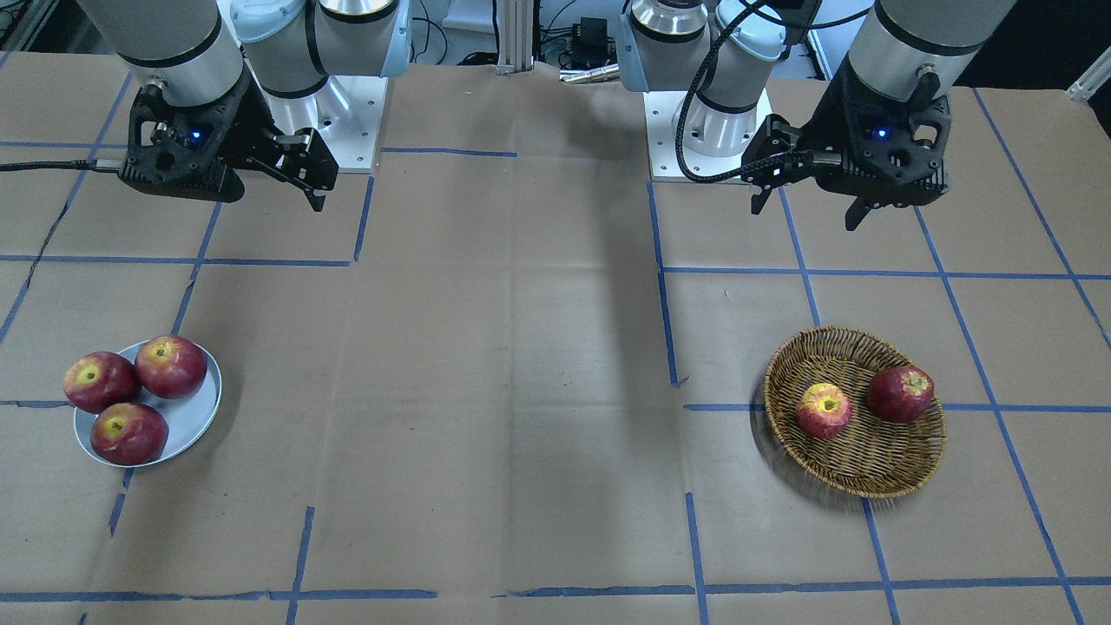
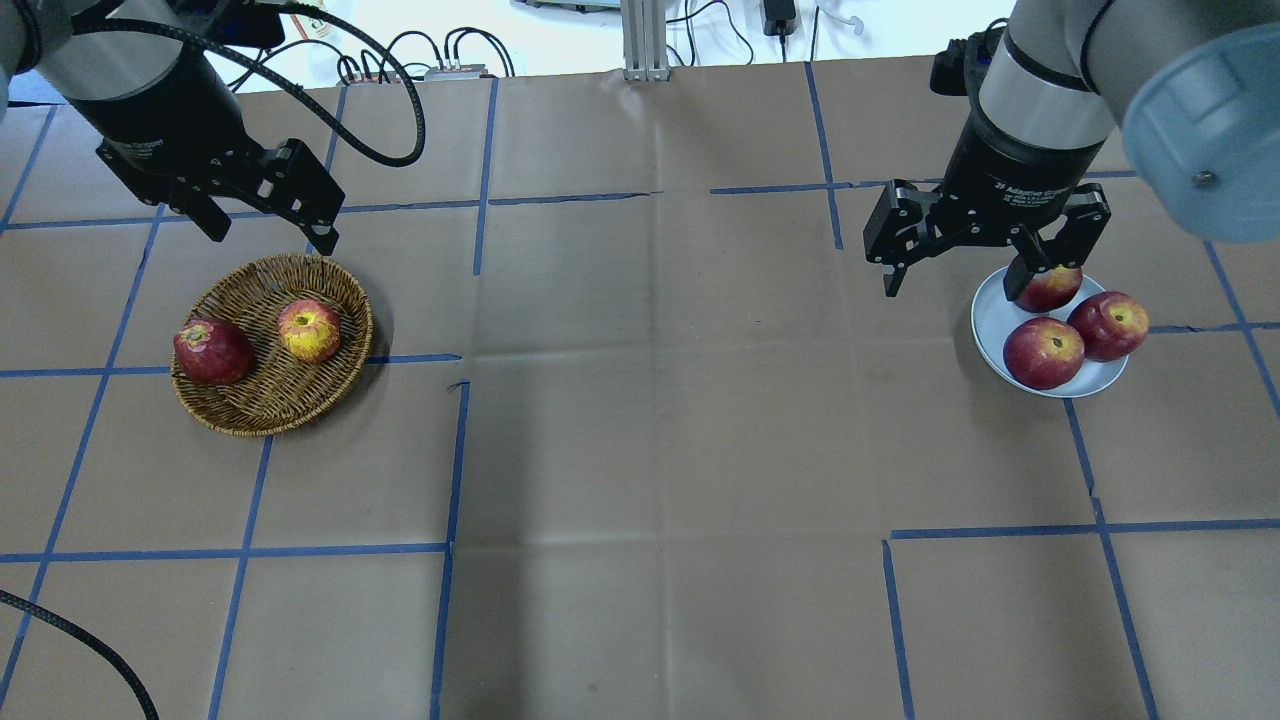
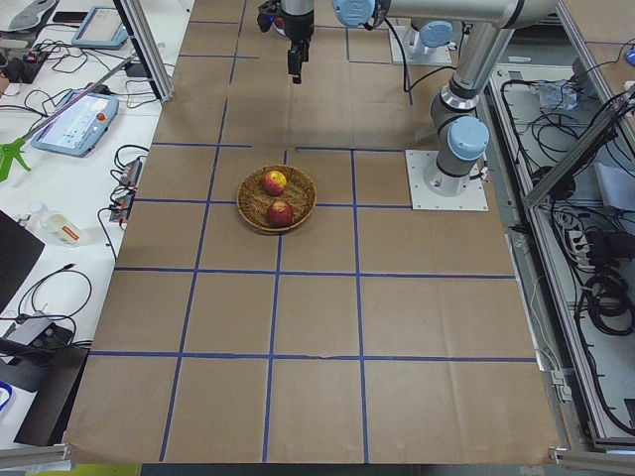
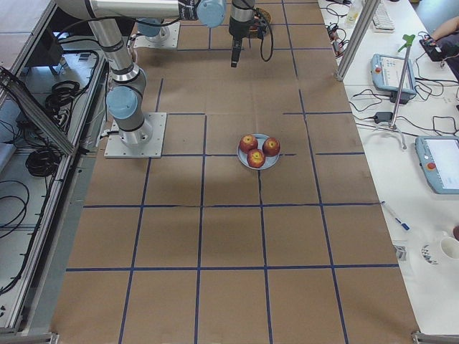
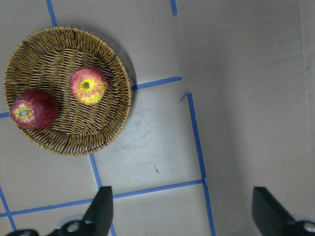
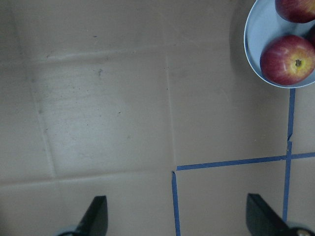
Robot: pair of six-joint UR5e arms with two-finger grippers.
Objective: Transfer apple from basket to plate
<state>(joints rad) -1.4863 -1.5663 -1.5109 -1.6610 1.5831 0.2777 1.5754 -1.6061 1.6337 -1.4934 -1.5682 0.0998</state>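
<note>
The apple, red with a broad yellow patch, lies in the wicker basket beside a dark red apple. Both also show in the left wrist view, the apple right of the dark one. My left gripper is open and empty, held high, apart from the basket. The pale blue plate holds three deep red apples. My right gripper is open and empty, high up beside the plate.
Brown paper with blue tape lines covers the table. The basket and the plate sit at opposite ends, with bare paper between them. The arm bases stand at the robot's side.
</note>
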